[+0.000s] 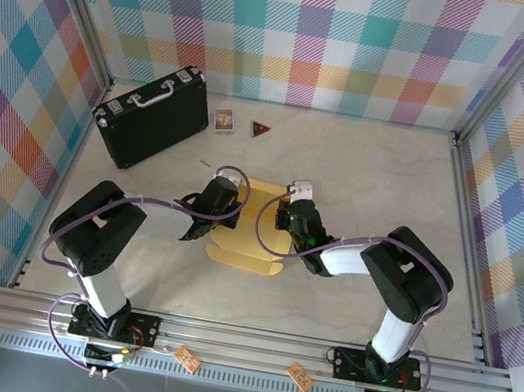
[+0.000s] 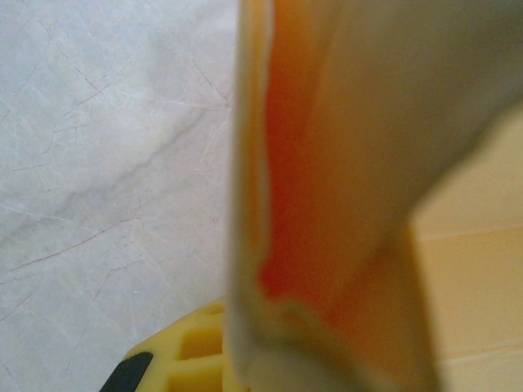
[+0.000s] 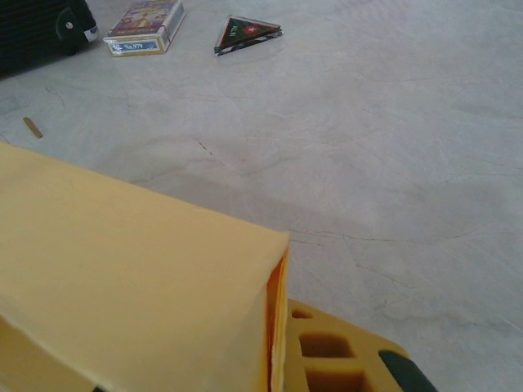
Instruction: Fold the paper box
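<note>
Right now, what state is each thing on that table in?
paper box: partly folded, panels lifted.
left end effector: shut on the paper box.
right end effector: shut on the paper box.
black case: closed, standing upright.
small card box: closed, lying flat.

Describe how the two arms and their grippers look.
The left arm and right arm match: bulky black joints, white segments, a purple cable looping along each. A green light glows near the right wrist. The left finger and right finger are yellow, with square hollows and a black patch.
</note>
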You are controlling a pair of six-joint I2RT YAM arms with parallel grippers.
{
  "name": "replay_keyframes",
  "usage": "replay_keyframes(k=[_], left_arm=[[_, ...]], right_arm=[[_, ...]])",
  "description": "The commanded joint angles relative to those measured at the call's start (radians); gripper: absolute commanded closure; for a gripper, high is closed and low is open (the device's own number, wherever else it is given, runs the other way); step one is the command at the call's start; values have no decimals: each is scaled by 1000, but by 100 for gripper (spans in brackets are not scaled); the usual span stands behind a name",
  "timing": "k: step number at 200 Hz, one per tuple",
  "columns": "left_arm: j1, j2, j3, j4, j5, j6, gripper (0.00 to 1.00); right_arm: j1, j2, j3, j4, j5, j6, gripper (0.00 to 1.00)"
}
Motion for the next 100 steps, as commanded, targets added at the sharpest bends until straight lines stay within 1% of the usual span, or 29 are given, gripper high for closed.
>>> replay_keyframes(k=[1,2,4,7,8,13,25,26,28,33,52,71,91,100], left_arm=[[-6,-7,28,-19,-14,-2,78],[-7,-8,29,-20,-12,-2,76],[-7,-9,28,-23,-10,0,69],[-7,-14,26,-25,-7,1,62],[-7,-15,24,-26,-5,1,62],[-6,-23,17,-25,6,4,53],[-10,-62,-19,-6,16,6,38],[-9,-67,-22,-6,15,5,33],[-10,-76,-28,-4,12,3,27],[-10,-97,-40,-7,2,-4,21],[-9,-190,-88,-46,-20,-24,18],[-8,-286,-135,-88,-32,-45,20],[-5,-385,-167,-124,-81,-68,19],[9,-415,-170,-132,-72,-82,19]], right_arm=[[-2,-15,6,-13,-8,13,100],[-2,-15,6,-13,-8,13,100],[-2,-15,6,-13,-7,13,100],[-1,-15,6,-13,-7,13,100],[-2,-15,6,-13,-6,13,100],[-2,-15,7,-14,-4,13,100],[-2,-14,9,-19,-2,13,100],[-2,-14,9,-19,-2,13,100],[-2,-13,9,-19,-1,13,100],[-2,-13,10,-20,1,14,100],[-2,-16,9,-25,6,10,100],[-2,-15,10,-25,12,10,100],[-2,-13,12,-24,3,13,100],[-3,-13,13,-24,0,13,100]])
